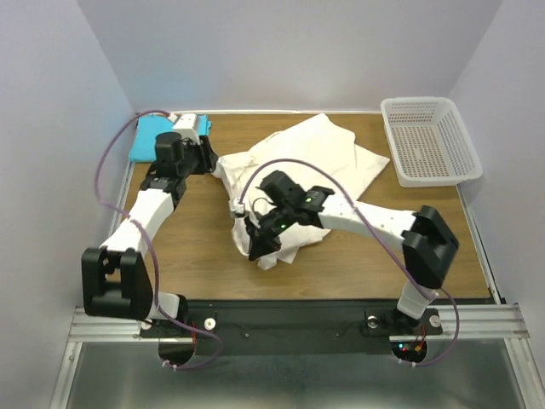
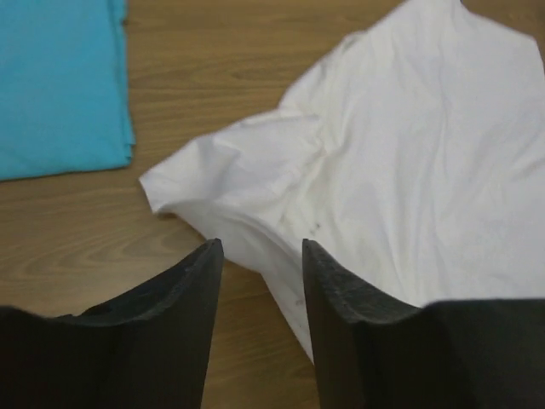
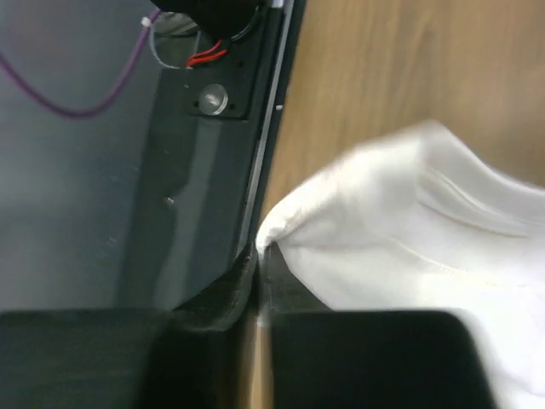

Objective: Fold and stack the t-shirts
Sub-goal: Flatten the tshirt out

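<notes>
Two t-shirts are on the table. The cream-white t-shirt (image 1: pixel 328 158) lies rumpled, its long axis running from the right gripper (image 3: pixel 258 256), which pinches one edge, away toward the mesh basket (image 1: pixel 426 141); I cannot find its collar. The folded turquoise t-shirt (image 2: pixel 51 85) sits left of the left gripper (image 2: pixel 260 247), whose jaws are spread and empty, just short of the white cloth. On so thin a pinch, the cloth may slip or bunch.

A wooden table (image 1: pixel 341 256) stands boxed in by plain pale walls (image 1: pixel 289 51) on three sides under soft, even light, with a white mesh basket (image 1: pixel 417 101) at its far right corner and a black strip (image 1: pixel 298 317) and metal rail (image 1: pixel 102 325) along its near edge.
</notes>
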Controlling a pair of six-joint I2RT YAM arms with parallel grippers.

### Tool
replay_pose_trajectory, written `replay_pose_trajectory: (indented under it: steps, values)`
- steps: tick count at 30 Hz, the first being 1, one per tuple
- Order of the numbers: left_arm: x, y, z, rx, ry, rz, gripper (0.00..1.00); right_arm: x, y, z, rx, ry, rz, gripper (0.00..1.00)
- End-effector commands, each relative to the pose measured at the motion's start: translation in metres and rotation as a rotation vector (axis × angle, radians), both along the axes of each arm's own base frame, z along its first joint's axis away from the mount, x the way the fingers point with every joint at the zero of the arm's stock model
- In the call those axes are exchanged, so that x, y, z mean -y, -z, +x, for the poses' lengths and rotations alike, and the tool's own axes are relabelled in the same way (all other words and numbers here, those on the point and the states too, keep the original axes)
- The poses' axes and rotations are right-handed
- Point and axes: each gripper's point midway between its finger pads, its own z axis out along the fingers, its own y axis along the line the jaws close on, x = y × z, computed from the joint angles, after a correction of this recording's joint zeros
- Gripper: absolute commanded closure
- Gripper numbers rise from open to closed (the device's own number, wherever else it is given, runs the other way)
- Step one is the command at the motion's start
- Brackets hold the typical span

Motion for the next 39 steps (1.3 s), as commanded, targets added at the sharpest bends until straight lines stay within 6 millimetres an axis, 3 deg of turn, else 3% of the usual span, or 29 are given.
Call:
replay_pose_trajectory:
  steps: [1,2,3,4,5,7,8,10,12,13,15,16,20,23,26,27,32,39]
  values:
    - [-0.054,-0.050,-0.012,0.151,-0.223,0.040,0.31,-0.024,0.006,-0.016,-0.021,-0.066,-0.017,0.71]
    - [-0.060,-0.055,-0.017,0.162,-0.255,0.041,0.24,-0.027,0.004,-0.015,-0.019,-0.066,-0.014,0.42]
    - [-0.071,-0.060,-0.025,0.170,-0.301,0.048,0.16,-0.024,-0.008,-0.006,0.029,-0.053,-0.002,0.32]
    - [-0.075,-0.060,-0.029,0.165,-0.316,0.048,0.15,-0.020,-0.013,0.003,0.078,-0.028,0.002,0.26]
    - [-0.084,-0.064,-0.033,0.168,-0.355,0.054,0.14,-0.009,-0.017,0.029,0.155,0.041,-0.005,0.19]
    - [-0.091,-0.060,-0.039,0.143,-0.396,0.059,0.13,0.015,-0.046,0.051,0.213,0.112,0.037,0.16]
    - [-0.091,-0.063,-0.043,0.148,-0.402,0.041,0.12,0.038,-0.048,0.080,0.227,0.199,0.027,0.15]
    - [-0.084,-0.065,-0.048,0.149,-0.381,0.000,0.12,0.071,-0.062,0.102,0.275,0.295,0.021,0.14]
    - [-0.068,-0.071,-0.054,0.151,-0.317,-0.067,0.12,0.114,-0.051,0.136,0.356,0.425,-0.058,0.14]
    - [-0.050,-0.068,-0.059,0.111,-0.261,-0.164,0.13,0.133,-0.028,0.137,0.361,0.453,-0.128,0.13]
    - [-0.028,-0.064,-0.067,0.064,-0.177,-0.260,0.13,0.177,-0.013,0.150,0.492,0.491,-0.241,0.13]
    - [-0.008,-0.053,-0.078,-0.003,-0.093,-0.340,0.13,0.198,0.008,0.141,0.524,0.473,-0.307,0.15]
    - [0.017,-0.020,-0.109,-0.163,-0.019,-0.450,0.13,0.273,0.037,0.152,0.654,0.406,-0.383,0.16]
    - [0.016,-0.008,-0.123,-0.187,-0.025,-0.442,0.13,0.308,0.044,0.170,0.702,0.350,-0.423,0.24]
    - [0.013,0.002,-0.129,-0.201,-0.044,-0.431,0.13,0.321,0.062,0.187,0.723,0.270,-0.462,0.25]
    - [0.013,0.003,-0.130,-0.203,-0.044,-0.434,0.13,0.322,0.059,0.195,0.755,0.242,-0.467,0.25]
    - [0.013,0.002,-0.134,-0.197,-0.046,-0.445,0.13,0.333,0.093,0.215,0.729,0.139,-0.557,0.25]
    - [0.015,0.006,-0.141,-0.200,-0.035,-0.452,0.13,0.340,0.121,0.219,0.675,0.073,-0.608,0.27]
